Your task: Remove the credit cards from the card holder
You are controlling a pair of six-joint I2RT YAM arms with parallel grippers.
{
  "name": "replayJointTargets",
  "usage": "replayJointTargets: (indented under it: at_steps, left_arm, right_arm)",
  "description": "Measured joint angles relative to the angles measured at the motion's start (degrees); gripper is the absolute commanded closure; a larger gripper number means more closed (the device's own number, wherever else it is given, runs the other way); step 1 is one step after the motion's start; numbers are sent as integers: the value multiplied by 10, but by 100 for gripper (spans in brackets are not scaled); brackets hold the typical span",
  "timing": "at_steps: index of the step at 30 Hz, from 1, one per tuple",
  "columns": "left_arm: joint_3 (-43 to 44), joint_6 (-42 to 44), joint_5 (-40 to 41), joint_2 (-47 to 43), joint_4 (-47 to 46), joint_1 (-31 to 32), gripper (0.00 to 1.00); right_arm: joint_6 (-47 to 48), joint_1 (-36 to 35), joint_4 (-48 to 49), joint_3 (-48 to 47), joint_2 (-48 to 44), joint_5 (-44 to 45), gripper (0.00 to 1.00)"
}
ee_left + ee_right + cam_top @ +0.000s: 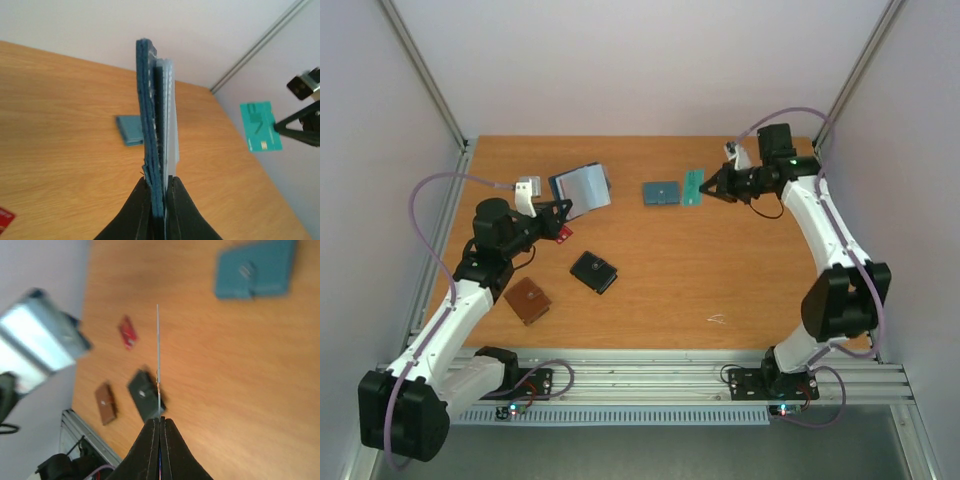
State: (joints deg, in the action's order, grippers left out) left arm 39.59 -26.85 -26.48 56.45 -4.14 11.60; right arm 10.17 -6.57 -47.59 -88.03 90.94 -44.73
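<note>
My left gripper (558,209) is shut on the dark navy card holder (582,189) and holds it open and lifted above the table's left back. In the left wrist view the card holder (154,125) stands edge-on between the jaws of the left gripper (160,187). My right gripper (713,185) is shut on the teal-green card (693,186), held above the table to the right. That card shows edge-on in the right wrist view (158,360) and flat in the left wrist view (260,126). The red card (564,234) lies on the table. The black card is hidden.
A teal wallet with a snap tab (661,193) lies just left of the teal card. A black wallet (593,271) lies mid-table and a brown wallet (528,300) lies near the left front. Side walls and metal rails border the table.
</note>
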Motion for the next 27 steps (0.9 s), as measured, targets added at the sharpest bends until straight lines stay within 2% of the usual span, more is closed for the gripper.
replayJointTargets:
  at_steps: [8,19,21,25,27]
  left_arm:
    - [0,46,35,0,40,0,100]
    - [0,55,34,0,44,0,100]
    - [0,55,34,0,44,0,100]
    - [0,57,31,0,44,0,100]
    - [0,57,29,0,44,0,100]
  right_arm:
    - [27,7,-154,16,153,95,99]
    - [88,12,-228,11,285,157,99]
    - [91,12,-231,11,296,167,95]
    - [90,12,-238,10,299,191,76]
    - [88,13,-242,9,299,209,72]
